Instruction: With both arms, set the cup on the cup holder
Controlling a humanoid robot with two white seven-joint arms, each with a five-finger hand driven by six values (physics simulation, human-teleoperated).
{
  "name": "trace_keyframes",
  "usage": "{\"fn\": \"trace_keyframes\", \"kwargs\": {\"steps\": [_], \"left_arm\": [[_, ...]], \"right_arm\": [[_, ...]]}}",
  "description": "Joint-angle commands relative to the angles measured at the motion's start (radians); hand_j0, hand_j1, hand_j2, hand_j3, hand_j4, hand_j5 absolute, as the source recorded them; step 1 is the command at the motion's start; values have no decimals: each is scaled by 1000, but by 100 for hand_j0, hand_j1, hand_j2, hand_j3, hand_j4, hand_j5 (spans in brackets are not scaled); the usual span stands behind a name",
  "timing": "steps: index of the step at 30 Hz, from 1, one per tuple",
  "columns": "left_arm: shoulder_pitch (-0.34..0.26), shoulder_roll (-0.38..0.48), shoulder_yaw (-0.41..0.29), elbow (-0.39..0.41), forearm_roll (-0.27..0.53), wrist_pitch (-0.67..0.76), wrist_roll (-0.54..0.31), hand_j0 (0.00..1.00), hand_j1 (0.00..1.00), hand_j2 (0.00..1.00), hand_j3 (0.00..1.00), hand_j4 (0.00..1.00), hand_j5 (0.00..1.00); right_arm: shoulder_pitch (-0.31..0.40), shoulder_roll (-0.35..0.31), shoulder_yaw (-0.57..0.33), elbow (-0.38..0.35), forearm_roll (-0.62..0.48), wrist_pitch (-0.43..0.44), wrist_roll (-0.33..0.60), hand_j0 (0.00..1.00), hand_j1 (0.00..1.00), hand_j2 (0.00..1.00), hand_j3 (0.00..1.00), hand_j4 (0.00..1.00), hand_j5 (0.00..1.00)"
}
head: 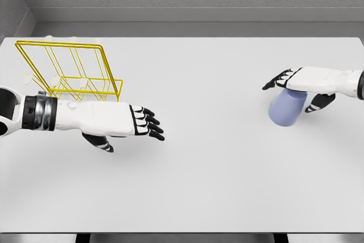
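Observation:
A pale blue cup [286,108] lies on the white table [216,174] at the right. My right hand [296,89] sits over its top, fingers stretched toward the left and thumb down beside the cup, not closed around it. A yellow wire cup holder [71,69] stands at the far left of the table. My left hand [136,129] hovers just in front and to the right of the holder, fingers extended and holding nothing.
Grey walls rise behind the table's far edge [187,37]. The table's near edge [182,233] runs along the bottom of the view.

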Motion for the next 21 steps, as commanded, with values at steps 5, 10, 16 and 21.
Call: {"fn": "trace_keyframes", "kwargs": {"steps": [5,10,16,21], "left_arm": [[5,0,-1,0,6,3,0,100,100,100,100,100,100],[5,0,-5,0,6,3,0,100,100,100,100,100,100],[6,-1,-6,0,6,3,0,100,100,100,100,100,100],[8,-1,-6,0,6,3,0,100,100,100,100,100,100]], "right_arm": [[0,3,8,1,-5,-2,0,87,87,87,87,87,87],[0,3,9,2,-4,-3,1,82,82,82,82,82,82],[0,3,15,2,-4,-5,3,78,78,78,78,78,78],[0,3,15,2,-4,-8,13,70,70,70,70,70,70]]}}
